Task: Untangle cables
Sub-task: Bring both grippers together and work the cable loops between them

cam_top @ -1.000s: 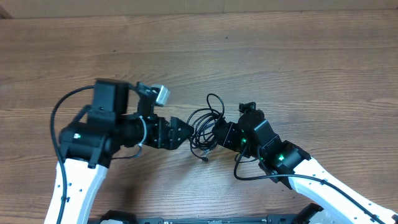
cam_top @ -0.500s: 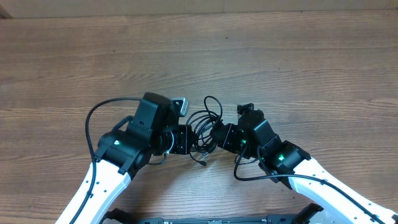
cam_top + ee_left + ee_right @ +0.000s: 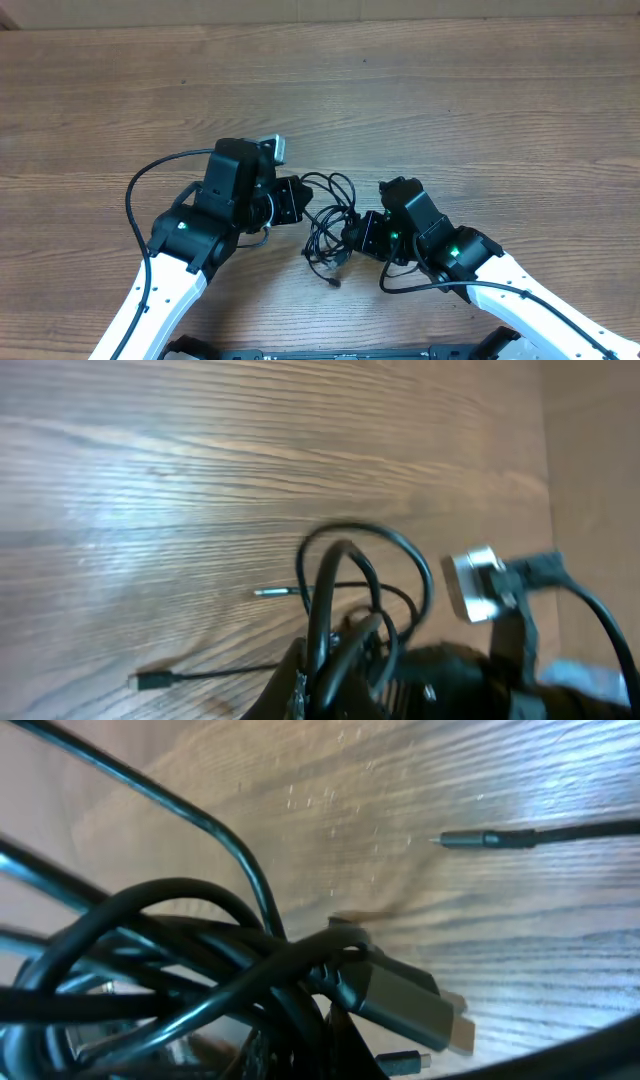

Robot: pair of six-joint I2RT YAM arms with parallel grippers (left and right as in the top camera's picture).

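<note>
Where the left hand (image 3: 296, 203) and right hand (image 3: 352, 237) each clamp them, the cables (image 3: 325, 215) bunch between both.

Above the brown wooden table (image 3: 450, 100), the tangle of thin black cables (image 3: 330, 212) hangs between the grippers. The left gripper (image 3: 300, 203) touches its left side and the right gripper (image 3: 350, 238) its right. A loose plug end (image 3: 333, 282) trails toward the table's near edge.

Black cables (image 3: 322, 600) are looping over the brown, grain-streaked table (image 3: 150, 480); a silvery tip (image 3: 268, 592) is glinting ahead of the left gripper (image 3: 300, 205).
</note>
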